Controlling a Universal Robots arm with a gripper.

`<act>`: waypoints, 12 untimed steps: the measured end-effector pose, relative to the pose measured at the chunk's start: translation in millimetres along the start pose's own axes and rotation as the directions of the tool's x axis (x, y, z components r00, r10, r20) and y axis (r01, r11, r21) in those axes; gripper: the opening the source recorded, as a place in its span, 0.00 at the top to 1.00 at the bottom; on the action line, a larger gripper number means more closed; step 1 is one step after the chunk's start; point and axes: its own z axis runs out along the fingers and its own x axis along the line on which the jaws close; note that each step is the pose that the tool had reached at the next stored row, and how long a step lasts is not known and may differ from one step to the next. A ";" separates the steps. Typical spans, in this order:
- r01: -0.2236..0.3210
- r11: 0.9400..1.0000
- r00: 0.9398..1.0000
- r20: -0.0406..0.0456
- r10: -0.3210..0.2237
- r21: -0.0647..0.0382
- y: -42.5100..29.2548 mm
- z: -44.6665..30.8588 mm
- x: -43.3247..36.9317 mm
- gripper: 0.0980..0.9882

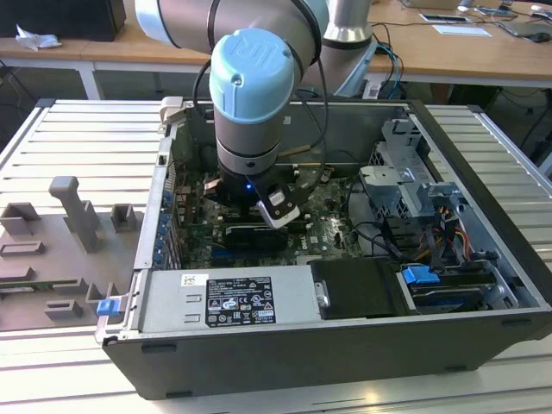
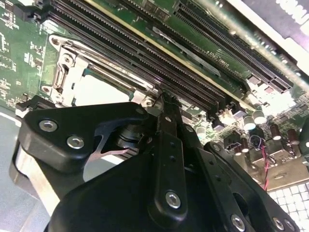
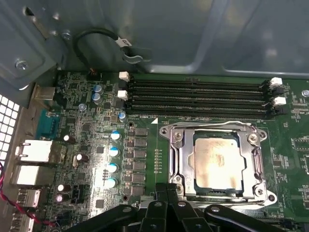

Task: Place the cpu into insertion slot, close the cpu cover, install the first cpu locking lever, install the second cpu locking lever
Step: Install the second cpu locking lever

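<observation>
Down inside the open computer case [image 1: 483, 216], my gripper [image 3: 166, 193] is hanging low over the green circuit board [image 3: 145, 159], just beside the near edge of the insertion slot [image 3: 176, 159]. Its black linkage arms are drawn together so the fingertips [image 2: 164, 104] are meeting with nothing between them, so I am judging it clenched and carrying nothing. The cpu [image 3: 219, 162] is already lying flat in the socket, its silvery metal face turned up and catching the light with a soft tan sheen. The cpu cover [image 3: 256, 159] is lying down around it, a thin bright steel frame whose cut-out centre is letting the chip show through; whether it is fully pressed home I cannot tell. I am judging that I am sitting at this edge because the frame's fastening hardware is lying along the socket's rim. Beyond the socket, the long black memory slots [image 3: 198, 99] with white end clips are running in parallel ribbed rows, and small blue-topped capacitors [image 3: 113, 159] are standing upright in a column near the slot.
</observation>
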 end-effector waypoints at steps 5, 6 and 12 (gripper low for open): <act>0.000 1.000 1.000 0.000 0.000 -0.001 0.1 0.0 1.2 0.99; 0.000 1.000 1.000 0.000 0.000 -0.001 0.1 -0.5 1.2 0.99; 0.000 1.000 1.000 0.000 0.000 -0.003 4.0 -9.7 1.2 0.99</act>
